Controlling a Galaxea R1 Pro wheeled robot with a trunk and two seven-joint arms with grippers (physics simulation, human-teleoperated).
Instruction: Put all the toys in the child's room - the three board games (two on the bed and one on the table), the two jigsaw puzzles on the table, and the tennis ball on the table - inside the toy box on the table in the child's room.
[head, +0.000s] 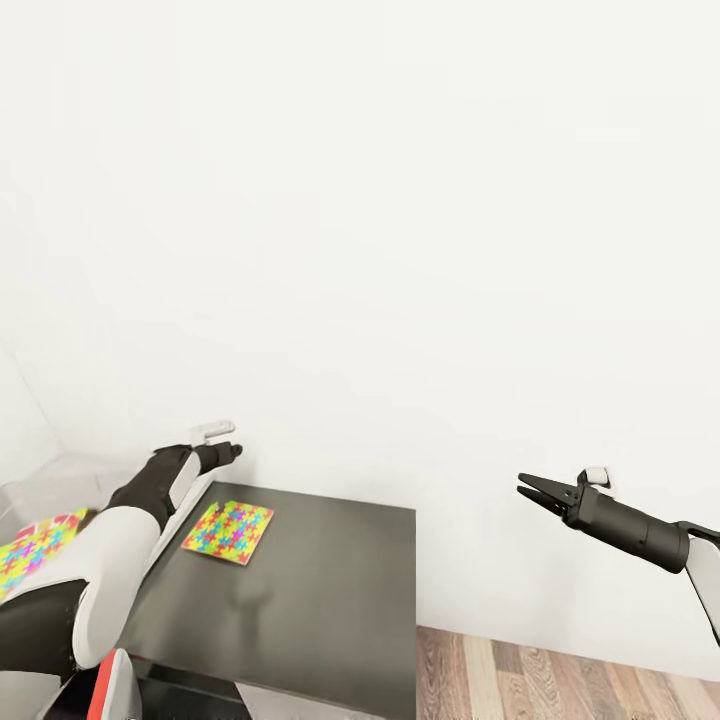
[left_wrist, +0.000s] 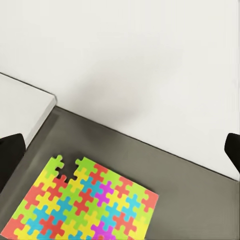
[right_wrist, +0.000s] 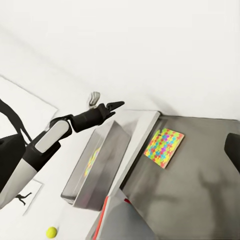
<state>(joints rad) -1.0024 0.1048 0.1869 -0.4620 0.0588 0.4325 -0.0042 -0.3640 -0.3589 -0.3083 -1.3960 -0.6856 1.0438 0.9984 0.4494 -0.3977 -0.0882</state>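
home playroom, jigsaw puzzle (head: 228, 531) on table (head: 320, 600), wood-plank floor (head: 560, 680)

Open air surrounds my right gripper (head: 530, 489) beside the table (head: 330, 600). My left gripper (head: 232, 452) hangs above a puzzle (head: 228, 531), wall (head: 400, 250) close behind.

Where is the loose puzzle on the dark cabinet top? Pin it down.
In the head view, the puzzle lies flat on the dark cabinet top, lower left near the wall, just beyond the left gripper.

Both arms outstretched, gripper (head: 232, 451) empty
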